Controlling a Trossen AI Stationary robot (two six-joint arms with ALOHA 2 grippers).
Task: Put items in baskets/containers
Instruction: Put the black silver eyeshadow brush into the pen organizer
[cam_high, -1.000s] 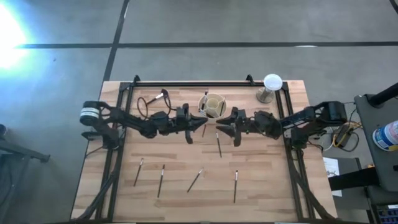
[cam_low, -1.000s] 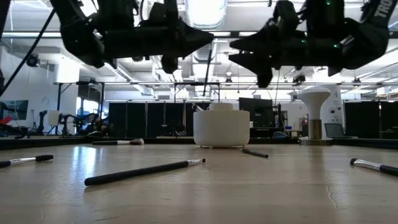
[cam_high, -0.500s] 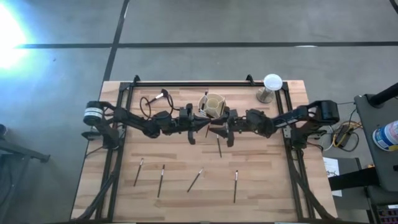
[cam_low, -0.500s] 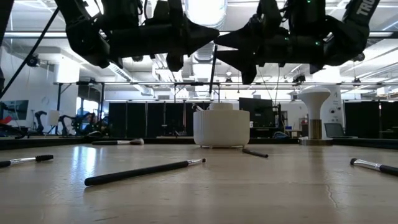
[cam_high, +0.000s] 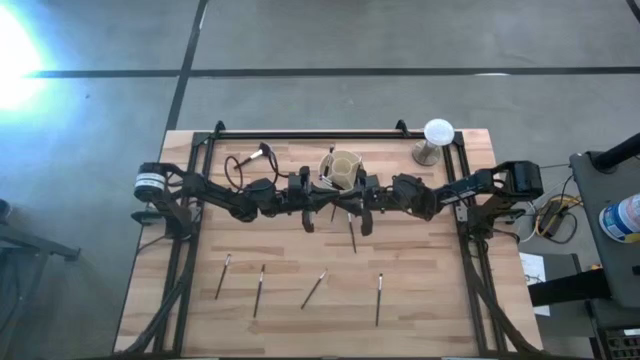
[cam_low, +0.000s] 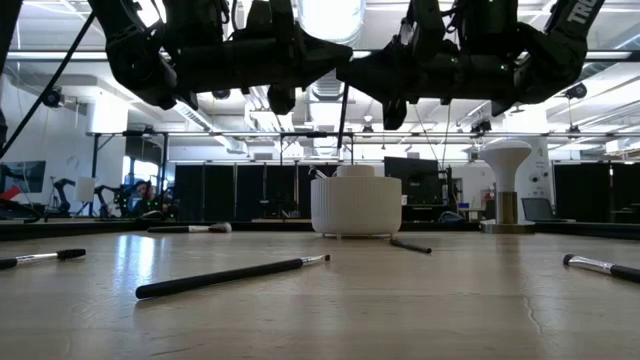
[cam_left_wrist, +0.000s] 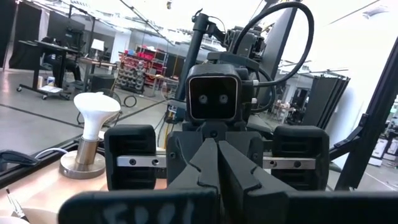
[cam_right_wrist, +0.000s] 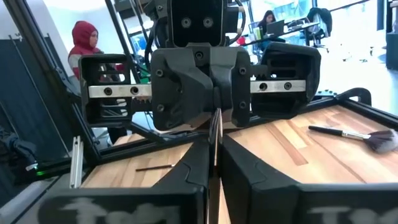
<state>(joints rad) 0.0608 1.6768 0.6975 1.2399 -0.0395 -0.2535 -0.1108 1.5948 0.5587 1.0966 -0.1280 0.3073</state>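
Both arms met nose to nose above the table (cam_high: 440, 290), just in front of the cream holder (cam_high: 343, 166). The left gripper (cam_high: 328, 199) was clamped on a thin brush (cam_low: 343, 112), which hung nearly upright between the two grippers with its lower end in front of the holder (cam_low: 356, 203). The right gripper (cam_high: 345, 203) sat tip to tip with the left; in its own wrist view the brush shaft (cam_right_wrist: 215, 134) ran up the gap between its fingers (cam_right_wrist: 193, 163), which stood close about it — closed on it or only bracketing it, I could not tell.

At least one brush tip already stood out of the holder's rim. Five brushes lay on the boards: four (cam_high: 222, 275) (cam_high: 259, 290) (cam_high: 314, 289) (cam_high: 379, 298) spread along the near half, one (cam_high: 351, 232) just below the grippers. A fluffy-headed brush (cam_high: 253, 156) lay at the back left.

Handling judgement — the brush looked very light, stiff and smooth, so likely to pivot or slip in a pinch. Best taken at mid-handle, clear of the bristles, which would crush. Lying flat on wood, the rest leave little to get under; the fingers would have to straddle the handle squarely.
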